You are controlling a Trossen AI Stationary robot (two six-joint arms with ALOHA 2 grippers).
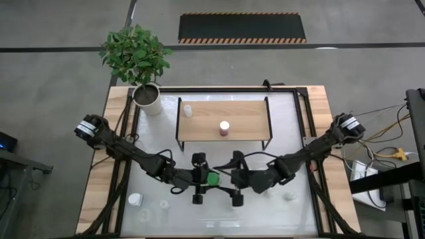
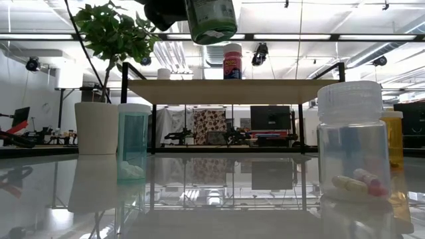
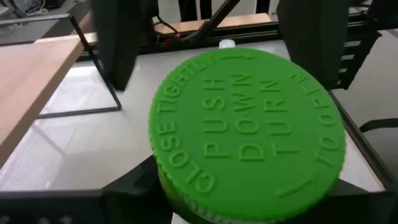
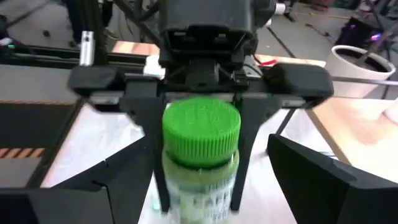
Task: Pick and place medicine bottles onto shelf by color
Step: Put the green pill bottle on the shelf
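My left gripper is clamping the green-capped bottle, cap facing my right gripper. Its fingers are standing apart, just beside.

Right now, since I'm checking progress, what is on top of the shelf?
Two bottles stand on the shelf: a small white bottle near its left end and a red-labelled bottle near the middle. Whatever sits under the board is hidden from above.

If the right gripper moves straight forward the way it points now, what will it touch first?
Most likely the green-capped bottle, held in the left gripper directly ahead of the open right gripper. The gap between them is hard to judge.
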